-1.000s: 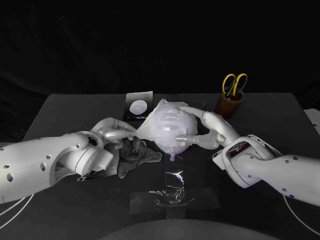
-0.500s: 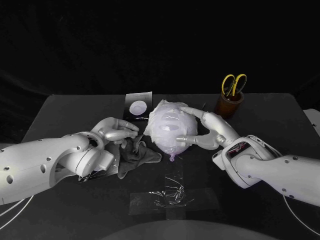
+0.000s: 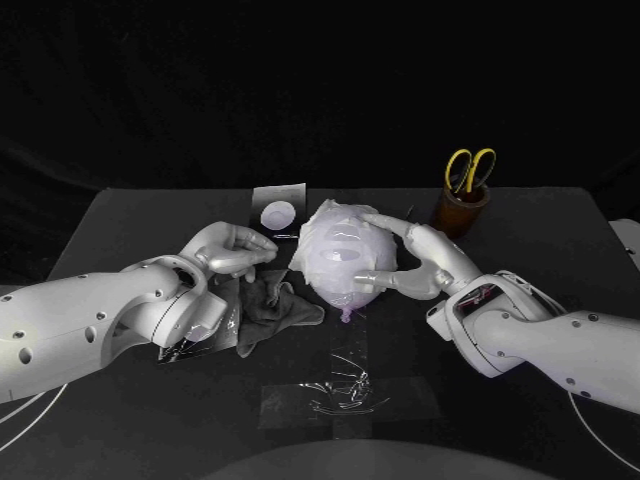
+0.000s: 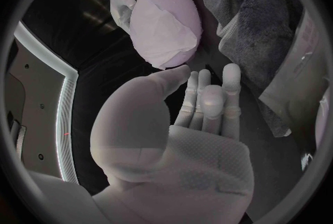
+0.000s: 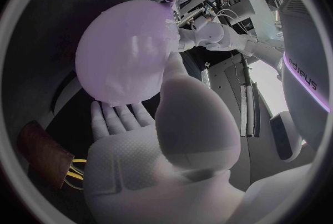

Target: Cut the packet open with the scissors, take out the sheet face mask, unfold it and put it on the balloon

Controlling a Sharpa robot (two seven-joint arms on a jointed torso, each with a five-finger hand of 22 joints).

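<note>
Head view: right hand holds balloon; left hand empty nearby.

Scissors blades hidden inside holder, packet print too small to read

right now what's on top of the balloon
A sheet mask lies draped over the balloon, its holes showing. The right hand holds the balloon from the side. The surface under mask and fingers is covered.
</note>
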